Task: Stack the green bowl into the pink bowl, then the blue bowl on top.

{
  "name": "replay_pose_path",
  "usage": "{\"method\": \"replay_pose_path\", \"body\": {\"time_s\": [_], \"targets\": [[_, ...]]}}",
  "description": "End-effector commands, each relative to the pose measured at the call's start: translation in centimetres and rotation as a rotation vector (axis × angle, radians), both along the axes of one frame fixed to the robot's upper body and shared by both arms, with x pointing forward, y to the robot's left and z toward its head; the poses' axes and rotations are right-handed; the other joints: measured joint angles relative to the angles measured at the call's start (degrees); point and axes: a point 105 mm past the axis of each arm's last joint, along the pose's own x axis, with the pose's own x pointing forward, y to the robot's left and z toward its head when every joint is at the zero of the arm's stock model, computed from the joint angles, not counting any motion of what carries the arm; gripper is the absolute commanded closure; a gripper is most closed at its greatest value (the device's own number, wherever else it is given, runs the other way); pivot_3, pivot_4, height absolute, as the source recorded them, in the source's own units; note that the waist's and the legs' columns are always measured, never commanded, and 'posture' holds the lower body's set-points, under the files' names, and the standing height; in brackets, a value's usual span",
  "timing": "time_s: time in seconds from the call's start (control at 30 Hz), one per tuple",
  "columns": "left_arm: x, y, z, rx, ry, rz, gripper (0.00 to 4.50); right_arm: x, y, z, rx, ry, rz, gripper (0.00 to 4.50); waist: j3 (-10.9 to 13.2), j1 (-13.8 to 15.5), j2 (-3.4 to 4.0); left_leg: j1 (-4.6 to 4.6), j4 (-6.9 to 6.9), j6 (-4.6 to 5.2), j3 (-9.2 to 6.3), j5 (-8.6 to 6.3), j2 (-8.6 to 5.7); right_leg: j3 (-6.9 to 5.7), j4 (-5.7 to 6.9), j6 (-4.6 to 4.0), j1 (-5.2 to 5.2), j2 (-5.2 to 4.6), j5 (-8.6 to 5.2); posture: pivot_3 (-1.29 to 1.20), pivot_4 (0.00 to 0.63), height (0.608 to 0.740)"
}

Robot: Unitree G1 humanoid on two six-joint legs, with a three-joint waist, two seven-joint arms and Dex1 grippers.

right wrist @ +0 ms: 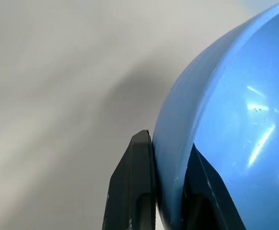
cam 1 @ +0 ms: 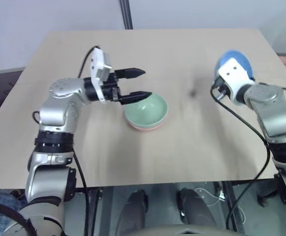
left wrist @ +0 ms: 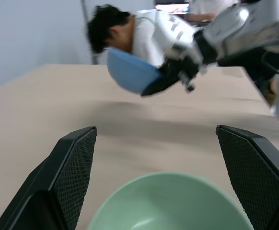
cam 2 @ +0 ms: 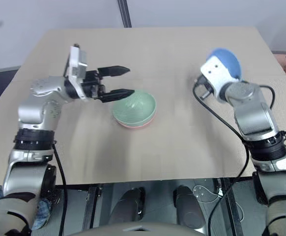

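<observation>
The left gripper (cam 1: 137, 84) reaches level toward 3 o'clock, fingers spread wide and empty, just beside the green bowl (cam 1: 147, 110) — nested in the pink bowl (cam 1: 144, 127) at table (cam 1: 182, 147) centre. At 2 o'clock, the raised right gripper (right wrist: 170, 191) pinches the blue bowl (cam 2: 226, 60) by its rim — tilted, clear of the tabletop.

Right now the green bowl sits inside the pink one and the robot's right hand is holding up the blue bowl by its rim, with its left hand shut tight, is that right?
Not quite: the left hand is open, its fingers spread beside the green bowl, as the left wrist view shows. The rest holds: green sits in the pink bowl, and the right hand pinches the blue bowl's rim.
</observation>
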Motion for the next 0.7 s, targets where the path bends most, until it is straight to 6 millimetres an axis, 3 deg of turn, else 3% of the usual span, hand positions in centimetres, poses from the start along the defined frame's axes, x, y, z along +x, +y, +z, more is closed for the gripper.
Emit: {"method": "replay_pose_path", "body": {"time_s": [0.03, 0.17, 0.3, 0.53, 0.7], "targets": [[-0.2, 2.6, 1.0, -0.009, -0.048, 0.108, 0.26, -1.0, 4.4, 2.2, 0.017, -0.063, 0.203, 4.41, 0.0, 0.1, 0.00, 0.00, 0.00, 0.00, -0.02, 0.00, 0.00, -0.02, 0.00, 0.00, 0.00, 0.00, 0.00, 0.00, 0.150, 0.740], [-0.8, 5.3, 0.2, 0.001, -0.037, 0.210, 0.26, -2.1, 8.3, 2.4, 0.020, -0.066, 0.370, 4.41, 0.0, 0.4, -0.01, -0.05, 0.01, 0.00, -0.05, 0.00, -0.05, -0.05, -0.01, 0.00, 0.00, -0.06, 0.00, 0.00, 0.150, 0.740], [-2.3, 7.5, -0.6, 0.011, -0.016, 0.289, 0.26, -3.6, 11.0, 1.3, -0.011, -0.034, 0.508, 4.41, 0.0, 0.3, -0.01, -0.06, 0.01, 0.00, -0.09, 0.00, -0.04, -0.09, -0.01, 0.00, -0.02, -0.06, 0.00, 0.00, 0.150, 0.740], [-5.1, 9.4, -1.7, 0.060, 0.040, 0.341, 0.26, -5.2, 12.7, -0.2, -0.074, 0.023, 0.642, 4.41, 0.0, 0.3, -0.01, -0.05, 0.01, 0.00, -0.11, 0.00, -0.02, -0.11, 0.02, -0.01, -0.02, -0.07, 0.00, 0.00, 0.150, 0.740], [-6.0, 10.2, -1.9, 0.101, 0.054, 0.359, 0.26, -6.5, 14.0, -0.9, -0.136, 0.030, 0.740, 4.41, 0.0, 0.3, -0.01, -0.02, -0.02, 0.00, -0.12, 0.00, 0.00, -0.12, 0.04, -0.01, -0.02, -0.03, 0.00, 0.00, 0.150, 0.740]]}}
